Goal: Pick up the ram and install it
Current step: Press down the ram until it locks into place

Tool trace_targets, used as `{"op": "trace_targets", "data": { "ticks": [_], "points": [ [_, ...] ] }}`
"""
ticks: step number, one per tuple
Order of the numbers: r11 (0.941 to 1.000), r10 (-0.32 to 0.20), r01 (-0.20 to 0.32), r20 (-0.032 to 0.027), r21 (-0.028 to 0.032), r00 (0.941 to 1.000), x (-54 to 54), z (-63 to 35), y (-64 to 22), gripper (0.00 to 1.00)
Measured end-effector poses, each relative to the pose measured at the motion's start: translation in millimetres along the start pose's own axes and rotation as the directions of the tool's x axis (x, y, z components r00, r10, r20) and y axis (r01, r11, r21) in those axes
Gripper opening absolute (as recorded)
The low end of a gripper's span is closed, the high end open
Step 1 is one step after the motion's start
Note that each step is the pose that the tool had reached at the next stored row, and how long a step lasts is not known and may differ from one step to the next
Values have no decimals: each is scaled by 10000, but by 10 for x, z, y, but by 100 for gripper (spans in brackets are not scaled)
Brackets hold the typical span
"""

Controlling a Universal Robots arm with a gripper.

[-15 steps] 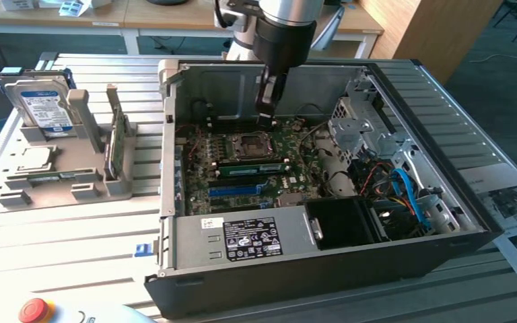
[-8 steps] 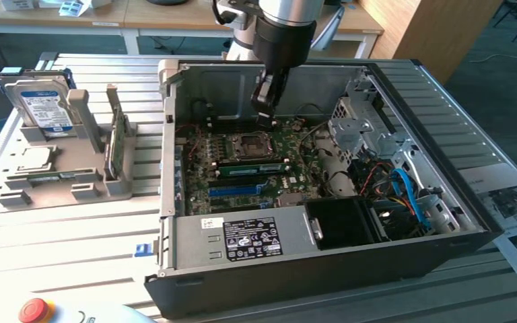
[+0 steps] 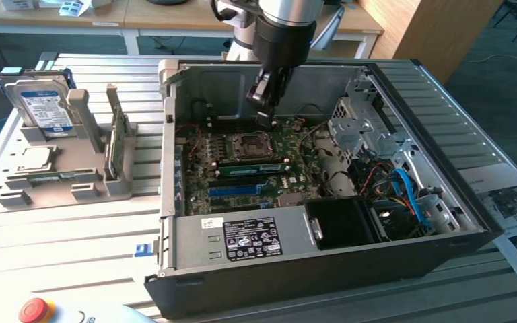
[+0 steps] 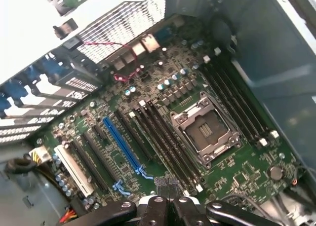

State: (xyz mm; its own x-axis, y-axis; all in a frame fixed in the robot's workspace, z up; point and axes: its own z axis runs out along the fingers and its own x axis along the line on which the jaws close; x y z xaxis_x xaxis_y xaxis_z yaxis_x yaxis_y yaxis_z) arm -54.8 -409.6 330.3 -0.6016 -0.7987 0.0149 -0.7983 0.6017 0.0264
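While claw (image 3: pixel 268 116) hovers shut, motherboard (image 3: pixel 250 168) below

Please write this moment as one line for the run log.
hand: shut, nothing visibly held | position: inside case, above motherboard | ram: apparently seated beside CPU socket

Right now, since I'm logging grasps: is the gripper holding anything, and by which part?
Nothing that shows: the gripper is shut above the motherboard with nothing between its tips.
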Motion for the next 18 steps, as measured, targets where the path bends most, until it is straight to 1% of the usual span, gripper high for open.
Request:
{"op": "trace_targets", "data": {
  "ticks": [4,7,9,11,14,18],
  "points": [
    [9982,599,-599,15,-9,9982,0,0,0,10],
    [9944,1057,-1057,27,-17,9944,0,0,0,10],
    [9908,1354,-1354,34,-22,9908,0,0,0,10],
    [9864,1644,-1644,41,-28,9864,0,0,0,10],
    [9782,2078,-2078,49,-39,9782,0,0,0,10],
    [9646,2636,-2635,60,-52,9646,0,0,0,10]
  ]
}}
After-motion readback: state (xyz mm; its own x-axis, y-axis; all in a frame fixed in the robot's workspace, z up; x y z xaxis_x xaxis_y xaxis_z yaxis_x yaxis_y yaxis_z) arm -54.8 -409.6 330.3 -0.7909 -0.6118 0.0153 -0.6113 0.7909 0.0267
